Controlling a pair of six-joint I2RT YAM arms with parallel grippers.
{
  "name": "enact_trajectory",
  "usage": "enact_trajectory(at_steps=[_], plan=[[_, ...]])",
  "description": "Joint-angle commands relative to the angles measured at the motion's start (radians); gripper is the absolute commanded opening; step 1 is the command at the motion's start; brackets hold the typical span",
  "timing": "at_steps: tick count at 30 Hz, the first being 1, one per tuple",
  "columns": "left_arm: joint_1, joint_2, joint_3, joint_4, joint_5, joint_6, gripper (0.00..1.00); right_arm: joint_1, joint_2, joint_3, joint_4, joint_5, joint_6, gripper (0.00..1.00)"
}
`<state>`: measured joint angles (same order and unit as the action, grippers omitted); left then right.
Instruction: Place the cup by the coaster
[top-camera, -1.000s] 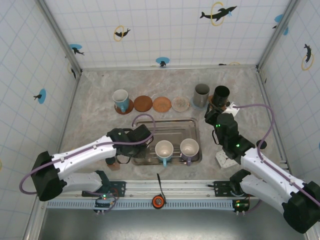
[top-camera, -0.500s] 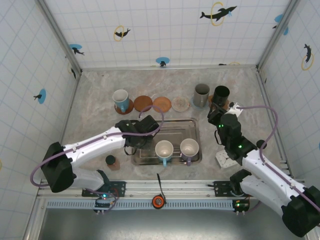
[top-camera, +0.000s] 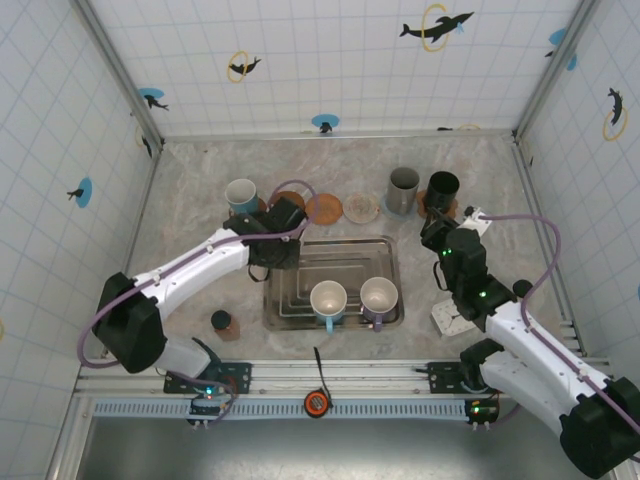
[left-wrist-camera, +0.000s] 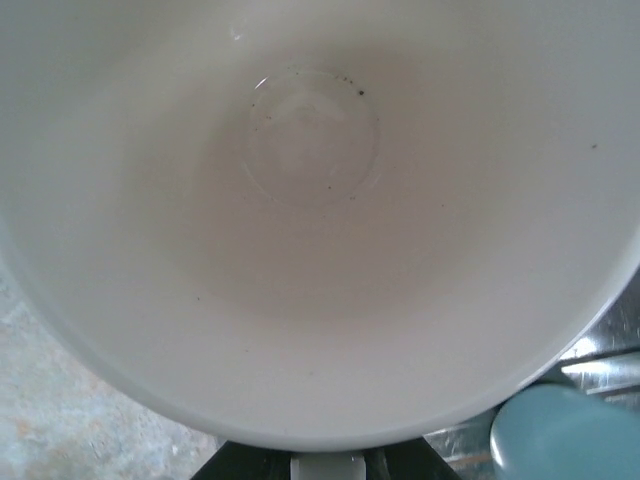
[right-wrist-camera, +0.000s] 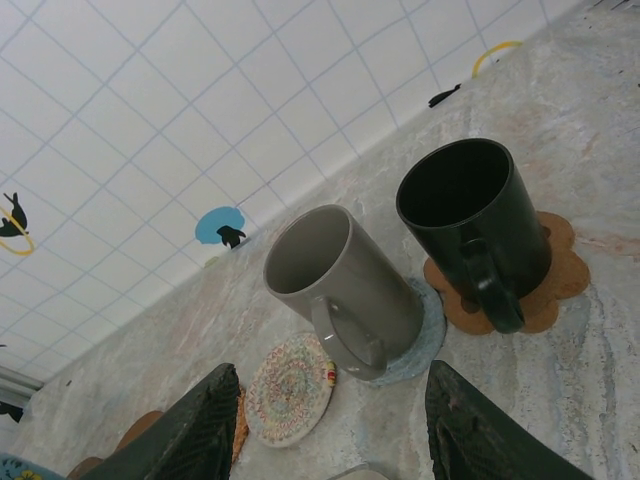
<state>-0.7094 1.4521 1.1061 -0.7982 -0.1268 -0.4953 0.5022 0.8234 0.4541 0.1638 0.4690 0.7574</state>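
A cup (left-wrist-camera: 310, 200) with a white inside and a pale blue handle (left-wrist-camera: 565, 435) takes up almost the whole left wrist view, its rim clamped in my shut left gripper (top-camera: 278, 228). From above, that gripper hangs over the tray's back left corner, right at the brown coaster (top-camera: 292, 200), and hides the cup under it. An orange coaster (top-camera: 323, 209) and a woven coaster (top-camera: 361, 208) lie bare to the right. My right gripper (top-camera: 447, 243) stands open and empty near the mugs, its fingers (right-wrist-camera: 190, 430) apart.
The metal tray (top-camera: 340, 262) holds two cups (top-camera: 328, 300) (top-camera: 379, 297). A white and blue cup (top-camera: 241, 200) sits on the leftmost coaster. A grey mug (right-wrist-camera: 345, 275) and a black mug (right-wrist-camera: 475, 225) each stand on a coaster at the back right. A small brown object (top-camera: 220, 322) lies front left.
My left arm has carried the cup from the tray's left side back toward the row of coasters. The right arm has hardly moved.
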Motion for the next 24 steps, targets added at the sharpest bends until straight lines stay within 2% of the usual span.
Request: enact_trajectory(at_steps=[1, 7, 11, 19, 24], plan=[[0.047, 0.012, 0.072, 0.062, 0.016, 0.063, 0.0, -0.013, -0.001, -0.023, 0.04, -0.005, 0.007, 0.51], [0.128, 0.074, 0.11, 0.093, 0.057, 0.093, 0.0, -0.029, 0.002, -0.024, 0.038, -0.022, -0.001, 0.51], [0.162, 0.132, 0.197, 0.116, 0.089, 0.106, 0.0, -0.044, 0.008, -0.025, 0.037, -0.037, -0.006, 0.51], [0.208, 0.309, 0.377, 0.074, 0.129, 0.151, 0.0, -0.068, 0.021, -0.028, 0.036, -0.065, -0.01, 0.51], [0.234, 0.364, 0.431, 0.05, 0.139, 0.166, 0.0, -0.082, 0.022, -0.035, 0.039, -0.078, -0.009, 0.51]])
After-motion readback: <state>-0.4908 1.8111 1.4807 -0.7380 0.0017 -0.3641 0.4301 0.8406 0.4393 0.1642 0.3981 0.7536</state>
